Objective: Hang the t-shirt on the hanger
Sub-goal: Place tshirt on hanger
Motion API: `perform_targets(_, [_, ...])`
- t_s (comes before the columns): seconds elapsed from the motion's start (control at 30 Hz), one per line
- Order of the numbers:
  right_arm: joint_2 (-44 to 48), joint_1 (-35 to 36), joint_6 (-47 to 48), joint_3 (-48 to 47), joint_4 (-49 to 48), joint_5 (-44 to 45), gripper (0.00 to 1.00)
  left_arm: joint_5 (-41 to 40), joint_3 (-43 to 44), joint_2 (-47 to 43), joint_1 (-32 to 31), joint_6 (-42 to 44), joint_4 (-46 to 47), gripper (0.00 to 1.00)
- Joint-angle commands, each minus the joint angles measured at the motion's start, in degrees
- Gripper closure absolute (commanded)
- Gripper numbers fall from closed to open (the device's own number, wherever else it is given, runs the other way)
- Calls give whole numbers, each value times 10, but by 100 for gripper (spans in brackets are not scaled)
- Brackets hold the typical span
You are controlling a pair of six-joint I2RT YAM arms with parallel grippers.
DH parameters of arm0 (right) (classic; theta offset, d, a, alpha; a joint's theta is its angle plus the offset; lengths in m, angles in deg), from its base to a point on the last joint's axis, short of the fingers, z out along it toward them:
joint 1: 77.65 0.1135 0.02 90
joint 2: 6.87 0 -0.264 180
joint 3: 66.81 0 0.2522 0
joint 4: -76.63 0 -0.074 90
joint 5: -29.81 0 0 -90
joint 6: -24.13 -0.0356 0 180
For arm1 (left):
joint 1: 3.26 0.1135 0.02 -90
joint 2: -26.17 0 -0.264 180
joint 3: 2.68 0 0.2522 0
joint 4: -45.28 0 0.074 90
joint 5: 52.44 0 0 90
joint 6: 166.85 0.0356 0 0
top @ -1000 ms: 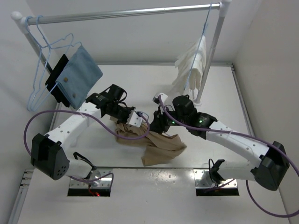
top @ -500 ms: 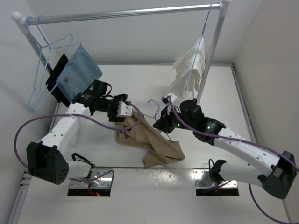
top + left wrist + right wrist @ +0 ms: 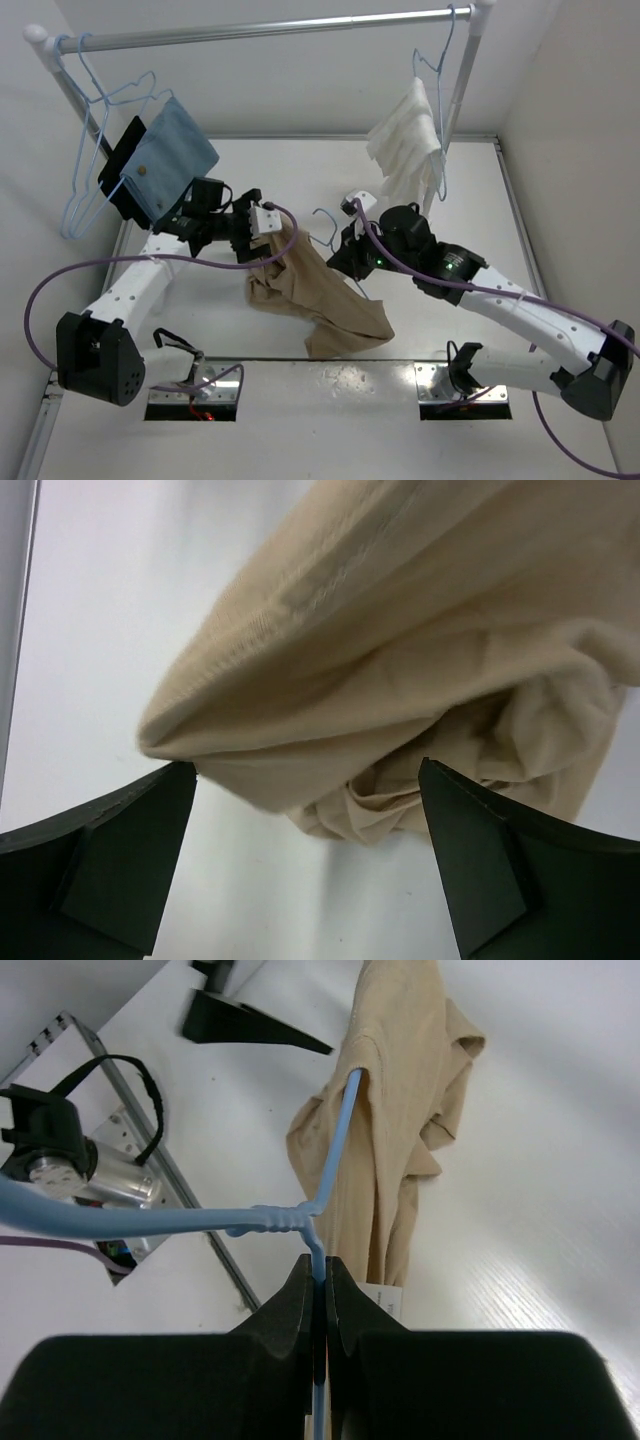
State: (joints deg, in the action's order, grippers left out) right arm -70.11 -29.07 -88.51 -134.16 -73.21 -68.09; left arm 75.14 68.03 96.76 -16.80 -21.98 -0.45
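Note:
The tan t-shirt (image 3: 312, 292) hangs in a bunch from one arm of a pale-blue wire hanger (image 3: 324, 222), its lower folds lying on the white table. In the right wrist view the hanger (image 3: 290, 1218) has one arm running into the t-shirt (image 3: 400, 1120), and my right gripper (image 3: 318, 1272) is shut on the wire just below the twisted neck. My left gripper (image 3: 268, 232) sits at the shirt's upper left. Its fingers (image 3: 120, 850) stand wide apart, with the t-shirt (image 3: 400, 660) just in front of them and nothing gripped.
A clothes rail (image 3: 260, 30) spans the back. Spare pale-blue hangers (image 3: 88, 160) and a blue cloth (image 3: 172, 160) hang at its left end. At the right end a white cloth (image 3: 408, 145) hangs beside the rack post (image 3: 455, 110).
My left gripper has opened, let go of the t-shirt and drawn back to the left. My right gripper has shut on the hanger and raised it, and the shirt now hangs from it.

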Motion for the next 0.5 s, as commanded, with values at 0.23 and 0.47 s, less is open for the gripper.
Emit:
perform_targets(0.23, [46, 11, 36, -38, 47, -22, 100, -23, -10, 39, 25, -34, 86, 13])
perform_targets(0.47, [76, 11, 59, -75, 103, -47, 100, 57, 14, 50, 31, -57, 75, 100])
